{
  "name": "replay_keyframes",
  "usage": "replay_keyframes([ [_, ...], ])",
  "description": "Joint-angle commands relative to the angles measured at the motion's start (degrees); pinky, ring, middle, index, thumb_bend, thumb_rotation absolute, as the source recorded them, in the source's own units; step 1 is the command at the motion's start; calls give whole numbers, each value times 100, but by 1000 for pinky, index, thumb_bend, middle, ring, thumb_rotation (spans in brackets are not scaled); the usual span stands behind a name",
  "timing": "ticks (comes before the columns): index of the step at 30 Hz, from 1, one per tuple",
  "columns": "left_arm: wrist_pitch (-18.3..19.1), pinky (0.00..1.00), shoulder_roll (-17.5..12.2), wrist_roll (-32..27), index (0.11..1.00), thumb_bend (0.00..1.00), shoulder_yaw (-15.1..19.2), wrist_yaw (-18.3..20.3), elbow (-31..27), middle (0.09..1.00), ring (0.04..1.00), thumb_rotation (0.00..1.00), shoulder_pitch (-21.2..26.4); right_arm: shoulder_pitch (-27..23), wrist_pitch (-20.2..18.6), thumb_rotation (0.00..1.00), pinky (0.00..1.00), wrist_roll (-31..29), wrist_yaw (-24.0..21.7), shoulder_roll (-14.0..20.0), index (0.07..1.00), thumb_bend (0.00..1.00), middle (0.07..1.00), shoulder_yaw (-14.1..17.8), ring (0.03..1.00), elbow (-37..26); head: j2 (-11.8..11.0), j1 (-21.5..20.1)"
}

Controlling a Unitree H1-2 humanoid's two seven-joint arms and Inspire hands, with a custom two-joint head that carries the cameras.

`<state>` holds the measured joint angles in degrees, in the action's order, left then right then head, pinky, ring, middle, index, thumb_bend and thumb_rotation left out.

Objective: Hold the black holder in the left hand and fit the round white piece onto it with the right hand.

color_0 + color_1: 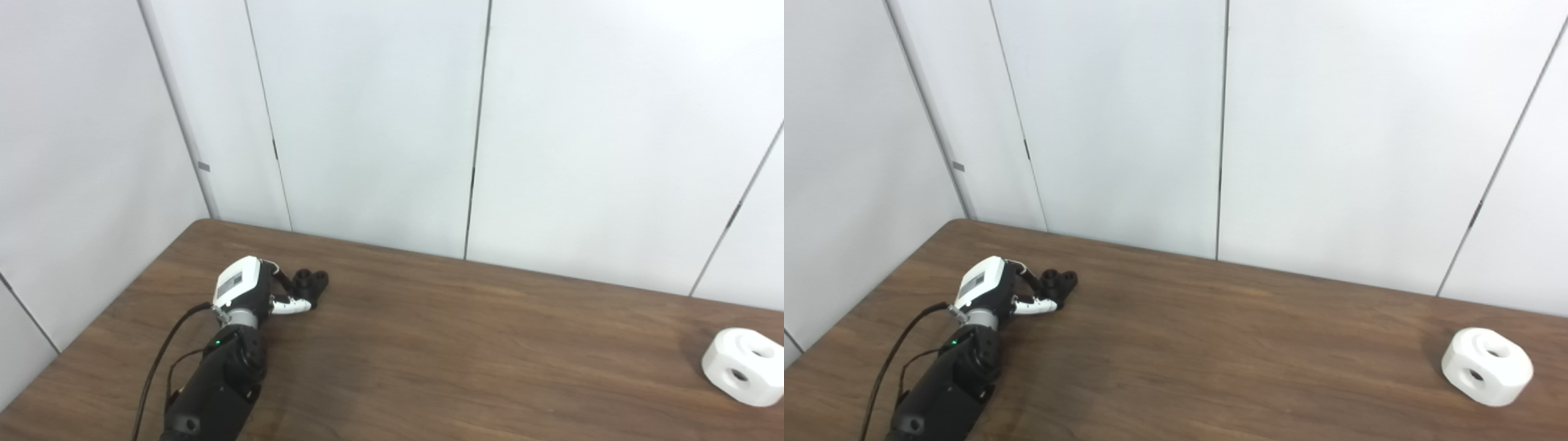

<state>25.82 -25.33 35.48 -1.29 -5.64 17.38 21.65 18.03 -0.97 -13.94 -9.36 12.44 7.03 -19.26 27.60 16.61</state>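
We take this for a lab or test booth: plain white wall panels point(367, 122) with dark seams enclose a bare brown wood-grain worktop point(459, 343).

My left hand point(254, 288) lies on the table point(429, 343), far over toward its left side, with my arm coming in from the near edge behind it. The holder point(309, 283) is held in that hand, between my thumb and fingers point(291, 306). The round piece point(744, 365) rests on the table well apart from the holder, far to its right and nearer me. The wall panels point(367, 122) stand behind the table's far edge.
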Motion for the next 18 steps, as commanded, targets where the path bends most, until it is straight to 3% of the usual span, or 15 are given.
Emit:
replay_keyframes([
  [1, -40, 922, -186, 18, 486, 514, 23, -89, -203, 803, 895, 59, 94, 46, 45, 1000, 998, 6, -10, 69, 979, 661, 984, 53, 996, -136, 3, 7],
  [18, -96, 889, -169, -19, 487, 514, -44, -14, -440, 775, 873, 54, -5, 44, 2, 1000, 998, 40, -1, 64, 973, 666, 980, 33, 990, -159, 29, -9],
])
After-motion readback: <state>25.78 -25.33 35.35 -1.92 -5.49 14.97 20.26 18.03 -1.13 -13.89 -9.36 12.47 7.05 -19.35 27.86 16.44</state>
